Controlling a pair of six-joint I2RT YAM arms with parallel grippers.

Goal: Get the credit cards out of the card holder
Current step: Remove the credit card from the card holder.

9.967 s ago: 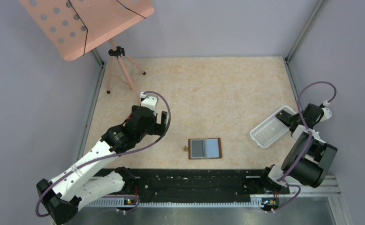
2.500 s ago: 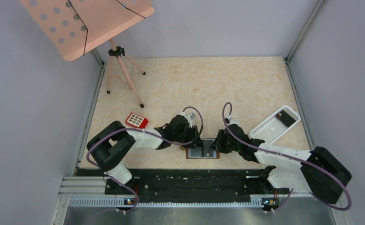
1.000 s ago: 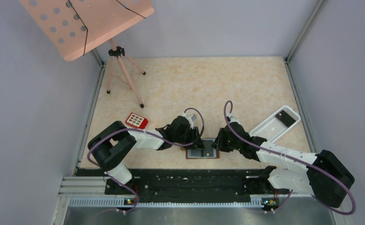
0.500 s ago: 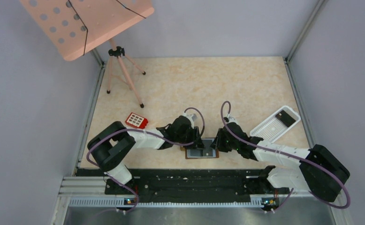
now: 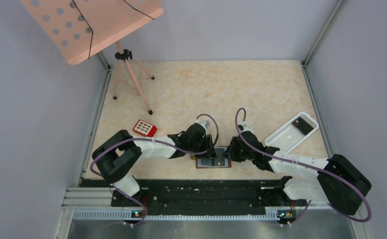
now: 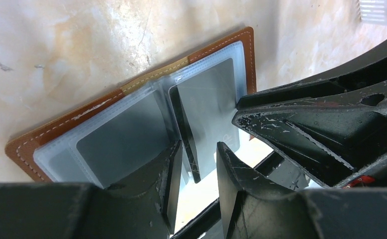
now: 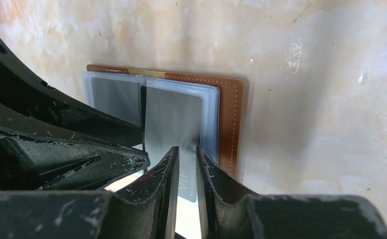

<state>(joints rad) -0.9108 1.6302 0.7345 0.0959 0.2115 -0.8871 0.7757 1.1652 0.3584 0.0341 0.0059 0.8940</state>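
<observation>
Lying open and flat on the table (image 5: 206, 94), toward 6 o'clock from its middle and close to the arm bases, the card holder (image 5: 214, 163) had its long axis running 9 to 3 o'clock in the top view. Its spine ran 12 to 6, with the clear pocket leaves facing up. Both arms were at it: the left gripper (image 6: 199, 149) sat over the left half and spine on the 10 o'clock side, and the right gripper (image 7: 187, 152) sat over the right half on the 2 o'clock side, their tips near one another. In the left wrist view a dark card (image 6: 186, 134), or possibly a leaf, stood on edge along the spine. The left fingers stood apart on either side of it, with a bright gap between it and one finger, so nothing was clamped there. The right fingers were drawn to a narrow slot with the near edge of the right-hand pocket leaf between them, which looked like a pinch on the card holder rather than on a bare card. In my judgement the coming move turned on that upright piece. It lay directly between the left fingers, edge-on to them, so the left arm was better placed to close and draw it up while the right pinned the card holder down.
</observation>
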